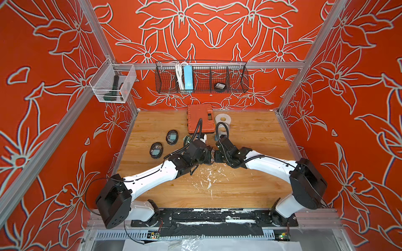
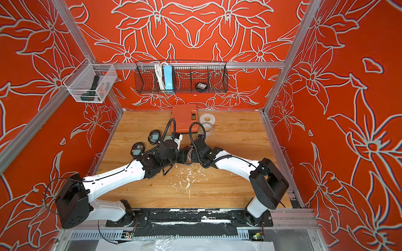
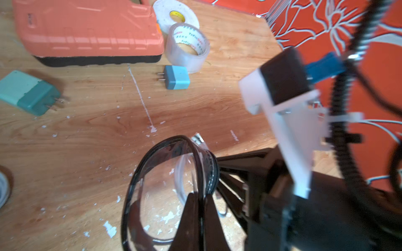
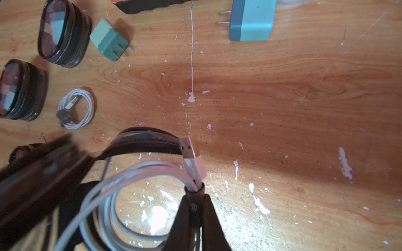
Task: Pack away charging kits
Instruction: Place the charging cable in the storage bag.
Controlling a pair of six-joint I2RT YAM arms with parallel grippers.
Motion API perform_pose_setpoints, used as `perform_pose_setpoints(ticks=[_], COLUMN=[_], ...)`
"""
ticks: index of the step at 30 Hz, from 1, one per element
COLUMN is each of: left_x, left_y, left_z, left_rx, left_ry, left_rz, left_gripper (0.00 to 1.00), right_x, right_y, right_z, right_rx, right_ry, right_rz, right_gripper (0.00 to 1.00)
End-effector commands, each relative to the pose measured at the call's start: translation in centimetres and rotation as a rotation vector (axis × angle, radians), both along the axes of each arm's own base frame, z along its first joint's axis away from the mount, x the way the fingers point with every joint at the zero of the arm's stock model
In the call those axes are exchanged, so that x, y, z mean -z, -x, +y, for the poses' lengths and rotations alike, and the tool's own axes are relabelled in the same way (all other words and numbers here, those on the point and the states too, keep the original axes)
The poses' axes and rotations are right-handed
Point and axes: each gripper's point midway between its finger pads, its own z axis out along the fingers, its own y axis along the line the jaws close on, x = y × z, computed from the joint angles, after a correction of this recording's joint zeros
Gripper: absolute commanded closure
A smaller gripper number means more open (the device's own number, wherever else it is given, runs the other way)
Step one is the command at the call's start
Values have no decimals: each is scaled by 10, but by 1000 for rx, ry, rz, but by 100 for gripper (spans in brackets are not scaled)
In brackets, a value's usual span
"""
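Observation:
My left gripper [image 3: 201,195] is shut on the black zip rim of an open clear-faced pouch [image 3: 133,184], holding it above the table. In the right wrist view my right gripper [image 4: 194,195] is shut on the strap of a coiled white cable [image 4: 152,166], with the coil at the pouch's mouth [image 4: 148,141]. A teal plug [image 4: 108,40], a bluer plug [image 4: 252,21] and a second coiled cable [image 4: 76,108] lie loose on the wood. Two closed pouches [image 1: 172,137] [image 1: 156,150] sit left of the arms. Both wrists meet mid-table and hide the grippers in both top views.
An orange tool case [image 1: 200,118] and two tape rolls [image 1: 223,119] [image 3: 187,46] lie at the back of the table. A wire basket [image 1: 237,78] on the back rail holds a light-blue power strip [image 1: 188,78]. A clear bin [image 1: 113,87] hangs at the left.

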Motion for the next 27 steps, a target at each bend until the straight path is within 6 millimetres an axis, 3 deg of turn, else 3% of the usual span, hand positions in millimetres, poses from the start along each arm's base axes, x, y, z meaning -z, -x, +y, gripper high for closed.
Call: perform_pose_setpoints(ticks=[1,14,21,27], left_x=[-10,1,19,30], left_y=[3,8,8,8], left_z=[-10,-27,-39,-47], left_rx=[51,125,156,181], left_ry=[53,92,93,104], left_rz=[-26,20,68,107], left_gripper=[100,100,100,100], right_x=[-4,-7,-3,6], right_y=[-7,-6,-7,-10], right_z=[-1,-6,-4,-14], right_rx=[36,55,58,97], right_ry=[16,18,17,67], right_rz=[-9,-18,-5,-10], right_gripper=[100,100,100,99])
